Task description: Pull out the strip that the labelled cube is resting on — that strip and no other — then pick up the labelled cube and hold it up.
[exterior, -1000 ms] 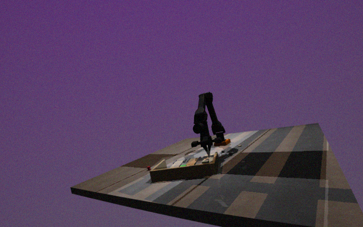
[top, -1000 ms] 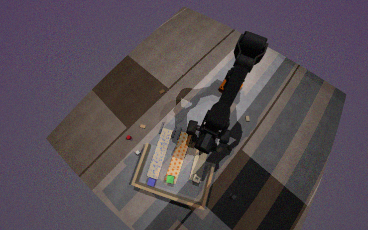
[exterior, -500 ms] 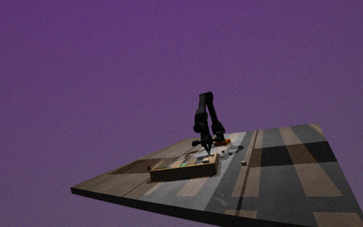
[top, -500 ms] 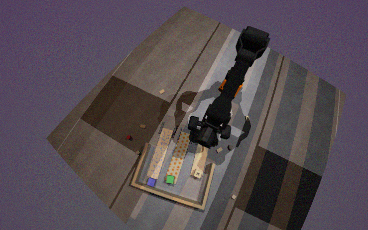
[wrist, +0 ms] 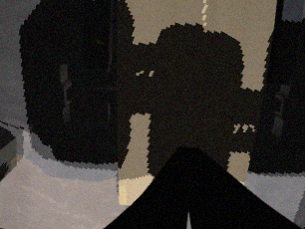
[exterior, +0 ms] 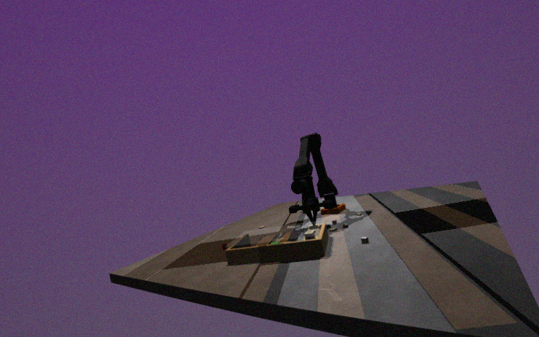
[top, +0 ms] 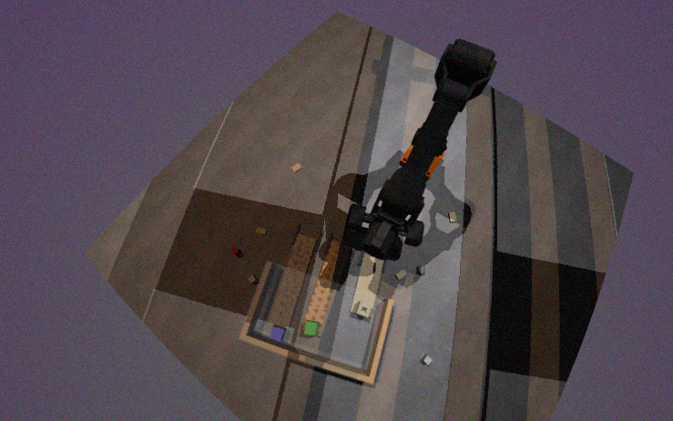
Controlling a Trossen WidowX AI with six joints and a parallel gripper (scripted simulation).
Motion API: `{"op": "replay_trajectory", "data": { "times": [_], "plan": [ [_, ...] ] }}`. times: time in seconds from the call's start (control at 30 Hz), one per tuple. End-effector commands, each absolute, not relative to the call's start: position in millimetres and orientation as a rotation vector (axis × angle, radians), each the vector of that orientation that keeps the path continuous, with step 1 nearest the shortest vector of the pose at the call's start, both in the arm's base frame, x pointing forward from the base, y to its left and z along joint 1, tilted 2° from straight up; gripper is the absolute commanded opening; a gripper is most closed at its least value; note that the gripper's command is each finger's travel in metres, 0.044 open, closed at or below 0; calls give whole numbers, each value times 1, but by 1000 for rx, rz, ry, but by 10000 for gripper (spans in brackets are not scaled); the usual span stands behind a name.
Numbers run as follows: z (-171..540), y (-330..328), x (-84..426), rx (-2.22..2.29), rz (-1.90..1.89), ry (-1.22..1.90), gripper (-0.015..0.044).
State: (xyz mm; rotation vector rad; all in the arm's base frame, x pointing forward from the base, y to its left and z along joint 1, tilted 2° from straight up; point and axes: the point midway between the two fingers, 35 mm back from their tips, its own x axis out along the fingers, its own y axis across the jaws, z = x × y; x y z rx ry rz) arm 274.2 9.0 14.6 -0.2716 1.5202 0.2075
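The labelled cube, pale with a dark X-like mark, rests on the far end of a plain cream strip. My gripper is shut with nothing between its fingers. It points down over the near part of the cream strip, away from the cube; I cannot tell the gap below the tips. In the top view the arm hides the fingertips and the strip's near end. The cube is not in the wrist view.
An orange-dotted strip bears a green cube. A speckled strip has a blue cube at its far end. A wooden wall surrounds the far side and flanks. Several small blocks and a red piece lie outside.
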Motion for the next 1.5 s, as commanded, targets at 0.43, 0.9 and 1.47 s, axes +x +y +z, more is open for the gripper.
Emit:
{"op": "replay_trajectory", "data": {
  "times": [0.43, 0.9, 1.47],
  "plan": [
    [8, 1, 241, -270, 211, 1557, 0],
    [8, -5, 223, -271, 211, 1558, 0],
    [8, -11, 202, -271, 211, 1560, 0]
  ]
}}
